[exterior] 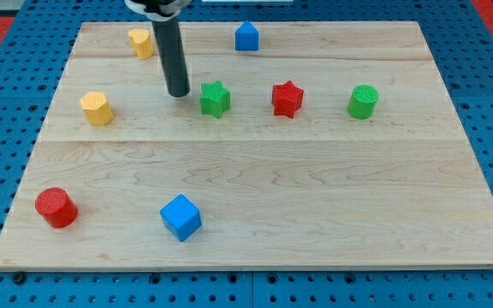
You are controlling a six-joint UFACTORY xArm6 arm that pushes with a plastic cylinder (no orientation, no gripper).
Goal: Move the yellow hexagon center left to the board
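My tip (178,92) rests on the worktop (255,188) just left of the green star (215,98). I have no gripper, so nothing is held. The yellow hexagon (97,108), a squat six-sided block, stands upright at the view's left, apart from my tip.

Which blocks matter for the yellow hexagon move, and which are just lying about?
Job: yellow hexagon, my tip, board.
Lying about: yellow block, blue house-shaped block, green star, red star, green cylinder, red cylinder, blue cube.
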